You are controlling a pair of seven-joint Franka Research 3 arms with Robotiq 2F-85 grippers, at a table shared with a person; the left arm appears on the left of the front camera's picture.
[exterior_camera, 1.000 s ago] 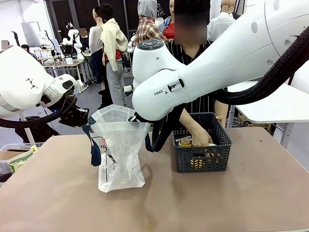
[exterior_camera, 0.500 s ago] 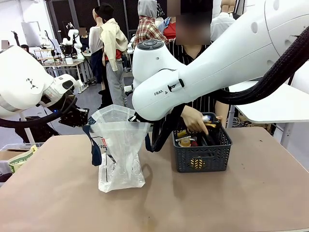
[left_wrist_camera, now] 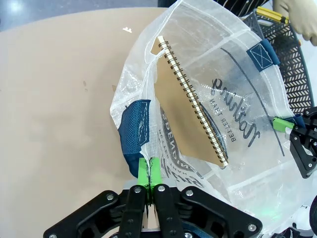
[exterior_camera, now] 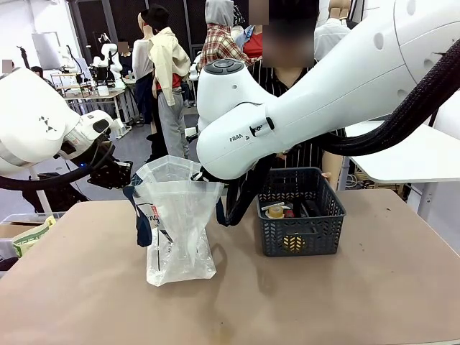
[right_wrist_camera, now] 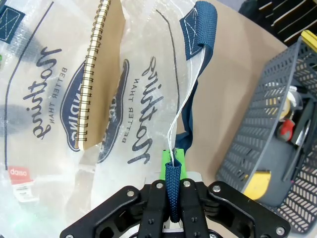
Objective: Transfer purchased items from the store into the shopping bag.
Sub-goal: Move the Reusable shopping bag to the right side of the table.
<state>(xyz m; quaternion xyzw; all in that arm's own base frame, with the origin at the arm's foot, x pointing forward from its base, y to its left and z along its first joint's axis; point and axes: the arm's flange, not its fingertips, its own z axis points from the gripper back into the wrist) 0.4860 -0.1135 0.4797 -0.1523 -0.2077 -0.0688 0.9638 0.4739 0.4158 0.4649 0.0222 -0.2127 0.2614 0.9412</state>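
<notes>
"BETTER THAN" on the shopping bag (left_wrist_camera: pixel 233 124); "daiso" on a small red label (right_wrist_camera: pixel 17 172).

The person's hand (left_wrist_camera: pixel 303 20), which a second ago reached down into the rectangular dark blue-grey lattice plastic basket (exterior_camera: pixel 300 230) and then rose above its rim gripping a small item, has drawn back to the basket's far edge. The small packaged goods (exterior_camera: pixel 287 211) inside, formerly covered by that hand, now lie exposed.

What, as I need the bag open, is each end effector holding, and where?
Both hold the shopping bag: left end effector at its blue-patched edge, right end effector on a blue strap.
</notes>
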